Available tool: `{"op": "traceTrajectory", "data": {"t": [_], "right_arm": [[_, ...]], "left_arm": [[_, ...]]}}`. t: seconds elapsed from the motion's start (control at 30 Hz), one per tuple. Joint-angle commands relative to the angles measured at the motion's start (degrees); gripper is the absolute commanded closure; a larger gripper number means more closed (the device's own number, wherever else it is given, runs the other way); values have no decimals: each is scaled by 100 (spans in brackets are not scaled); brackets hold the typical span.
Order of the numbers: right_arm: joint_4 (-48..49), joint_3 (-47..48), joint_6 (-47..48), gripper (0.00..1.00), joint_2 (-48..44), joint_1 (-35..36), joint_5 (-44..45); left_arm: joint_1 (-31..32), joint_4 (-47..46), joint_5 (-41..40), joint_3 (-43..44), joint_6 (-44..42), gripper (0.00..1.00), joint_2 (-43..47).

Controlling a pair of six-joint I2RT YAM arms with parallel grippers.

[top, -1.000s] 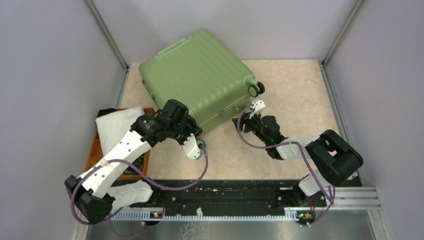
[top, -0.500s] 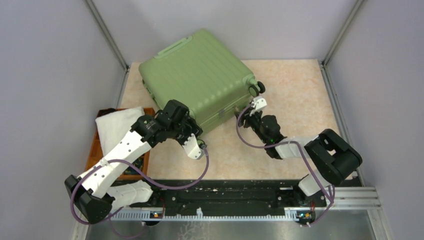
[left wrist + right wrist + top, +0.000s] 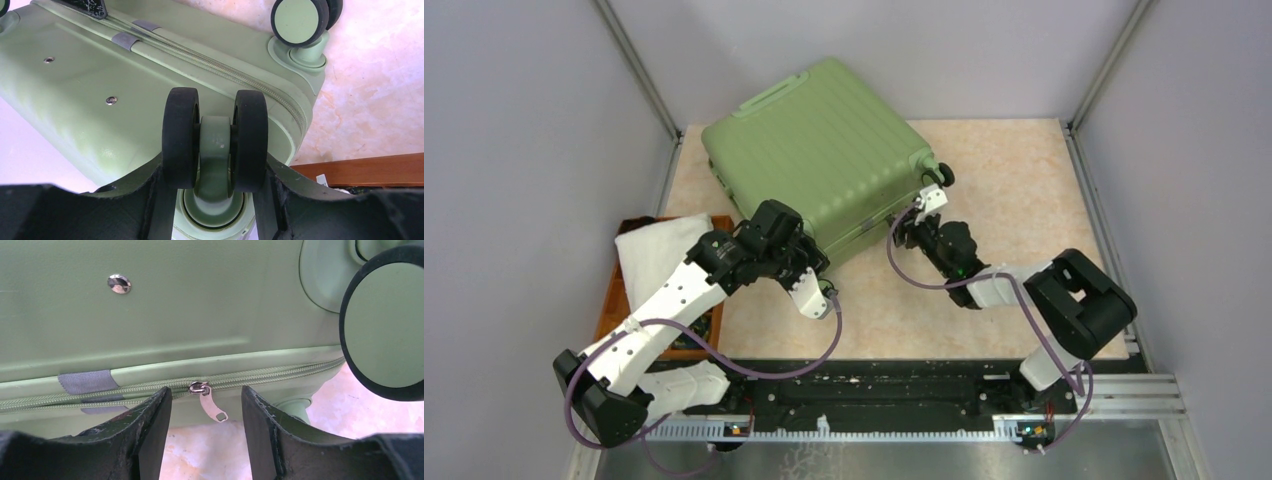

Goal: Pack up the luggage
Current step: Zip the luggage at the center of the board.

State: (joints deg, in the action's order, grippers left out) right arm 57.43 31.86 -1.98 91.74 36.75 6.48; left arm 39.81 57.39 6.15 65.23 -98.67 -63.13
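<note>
while it lies shut and flat on its broad side, the light-green ribbed luggage (image 3: 824,150) takes up the far part of the marbled beige desk (image 3: 1014,180), turned on a diagonal, its carry handle toward the back wall and its wheeled end toward the two arms.

the left gripper (image 3: 215,170) is at the near corner of the luggage. its jaws are clamped on a twin black wheel (image 3: 215,140), one dark finger pressed against each outer face of the pair, with the green caster stem between the tyres. a second wheel (image 3: 300,22) stands at the neighbouring corner of the luggage, with the closed zipper (image 3: 210,62) running along the edge between the two.

the right gripper (image 3: 206,400) faces the same wheeled end of the luggage, farther to the right. its jaws stand apart, one on each side of the silver zipper pull (image 3: 212,407), which hangs from the zipper line in the gap and touches neither finger. just left of the pull a grey fabric tab (image 3: 85,381) crosses the zipper, and a small metal rivet (image 3: 119,283) sits on the shell above it.

to the left of the luggage, near its near-left corner, a wooden tray (image 3: 611,300) rests on the desk with a folded white cloth (image 3: 659,250) lying across it.
</note>
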Motion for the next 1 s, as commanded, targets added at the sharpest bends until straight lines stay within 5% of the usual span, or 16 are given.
{"op": "traceTrajectory", "data": {"t": [0.0, 0.23, 0.53, 0.97], "right_arm": [[-122, -161, 160, 45, -341, 63, -244], [-369, -332, 171, 42, -747, 25, -478], [-819, 305, 554, 47, -208, -74, -867], [-827, 623, 782, 52, 120, -74, -465]], "left_arm": [[131, -332, 381, 150, -29, 60, 195], [163, -333, 331, 102, 33, 61, 227], [185, -377, 317, 94, 36, 61, 244], [219, -377, 329, 145, 19, 62, 244]]}}
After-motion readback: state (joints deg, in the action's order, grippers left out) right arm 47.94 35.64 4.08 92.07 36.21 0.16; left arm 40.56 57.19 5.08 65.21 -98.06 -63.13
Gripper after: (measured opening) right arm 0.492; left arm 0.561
